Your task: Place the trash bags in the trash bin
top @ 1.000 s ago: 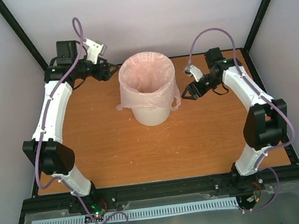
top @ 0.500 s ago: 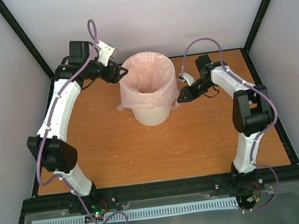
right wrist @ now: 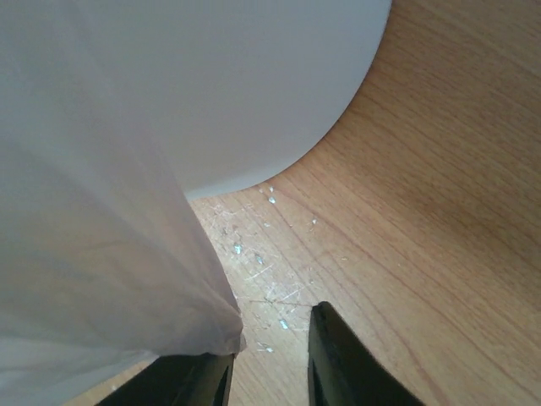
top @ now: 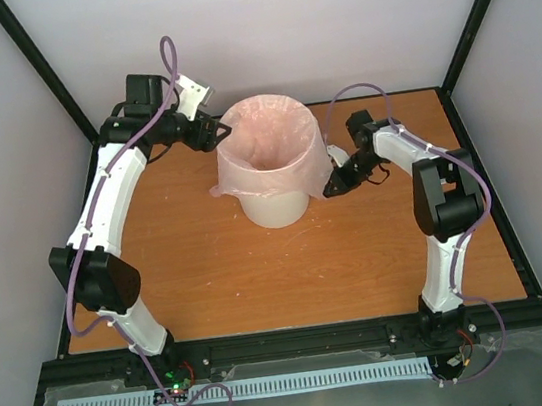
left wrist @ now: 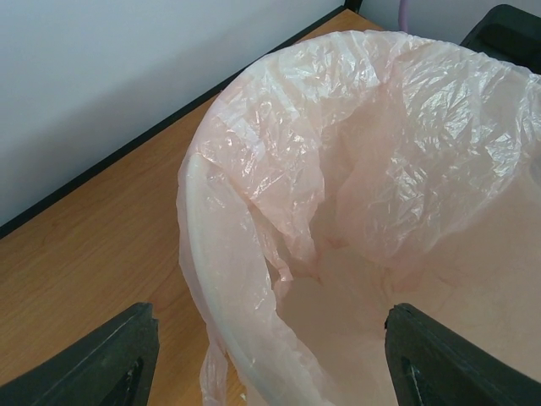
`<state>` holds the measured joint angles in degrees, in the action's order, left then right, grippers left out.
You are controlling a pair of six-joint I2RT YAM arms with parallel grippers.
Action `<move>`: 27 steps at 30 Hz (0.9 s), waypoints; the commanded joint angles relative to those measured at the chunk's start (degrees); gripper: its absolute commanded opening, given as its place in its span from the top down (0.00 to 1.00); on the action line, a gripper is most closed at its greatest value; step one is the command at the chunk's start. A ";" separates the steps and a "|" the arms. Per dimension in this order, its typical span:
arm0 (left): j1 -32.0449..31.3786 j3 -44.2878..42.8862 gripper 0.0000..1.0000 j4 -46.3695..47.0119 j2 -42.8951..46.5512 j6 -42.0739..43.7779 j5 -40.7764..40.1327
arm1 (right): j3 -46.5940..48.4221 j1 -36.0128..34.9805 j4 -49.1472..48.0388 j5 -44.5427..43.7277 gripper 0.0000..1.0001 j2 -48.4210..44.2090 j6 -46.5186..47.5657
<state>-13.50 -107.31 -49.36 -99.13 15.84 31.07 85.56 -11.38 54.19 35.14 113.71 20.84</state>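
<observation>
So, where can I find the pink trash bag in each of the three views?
Top external: pink bag at upper centre, lining the white bin.
Left wrist: pink bag fills centre and right, draped over the bin.
Right wrist: translucent sheet hanging at left.
Shared landmark: the white bin.

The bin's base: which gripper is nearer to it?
Right. The right gripper is low beside the trash bin, under the bag overhang; the left gripper is up at the rim.

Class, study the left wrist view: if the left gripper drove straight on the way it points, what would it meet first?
Most likely the pink trash bag draped over the near rim of the trash bin, straight ahead of the left gripper; depth is unclear.
</observation>
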 commanded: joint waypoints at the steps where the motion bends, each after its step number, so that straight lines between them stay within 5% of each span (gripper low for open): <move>1: 0.05 -2.83 0.26 -0.12 0.77 0.88 -0.71 | 2.10 -0.47 1.31 -2.24 0.67 -2.56 1.11; 6: 0.07 -3.87 0.26 -0.05 1.95 0.84 -2.82 | 4.25 -0.38 3.60 -4.25 0.48 -8.89 3.82; 14: 0.14 -8.29 0.20 -1.61 0.11 -2.11 -6.66 | 7.41 3.55 7.10 -3.87 0.44 -15.57 6.14; 27: 0.23 -14.35 0.23 -3.71 -10.78 -2.17 -1.50 | 30.89 5.77 3.46 -2.94 0.45 3.13 0.54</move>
<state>-13.50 -118.65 -50.59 -108.47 13.58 27.49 112.44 -4.36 58.48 33.21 112.42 22.59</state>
